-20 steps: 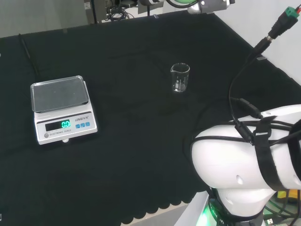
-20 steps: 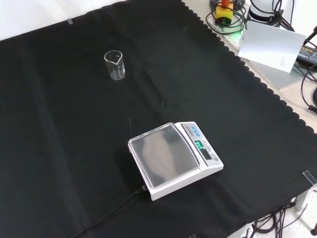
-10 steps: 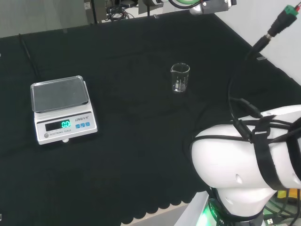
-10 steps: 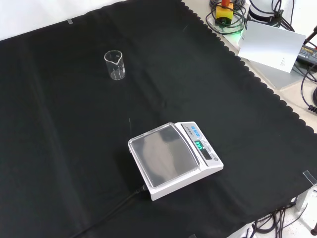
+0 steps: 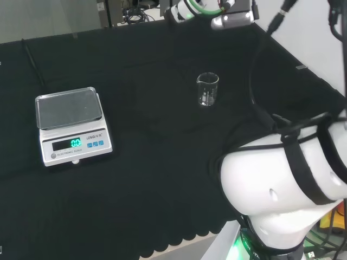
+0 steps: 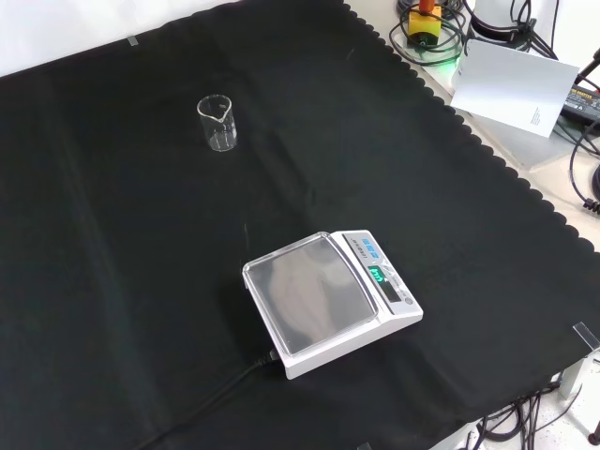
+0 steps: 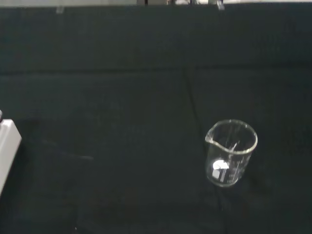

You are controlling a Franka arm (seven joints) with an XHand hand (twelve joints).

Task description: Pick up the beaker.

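Note:
A small clear glass beaker (image 5: 207,89) stands upright on the black cloth, right of centre in the head view. The front view shows the beaker (image 6: 217,123) at the upper left, standing alone with nothing touching it. In the wrist view the beaker (image 7: 230,153) is some way off, spout visible, and looks empty. The arm's far end (image 5: 230,15), white and grey with a green ring, reaches in at the top edge of the head view, beyond the beaker and well apart from it.
A white digital scale (image 5: 70,124) with a lit display sits left in the head view; in the front view the scale (image 6: 328,300) is low and central, its cable running off at the lower left. The arm's big white link (image 5: 282,189) fills the lower right.
The arm has swung: its far end has come lower into the top of the head view and the cables have shifted. Beaker and scale have not moved.

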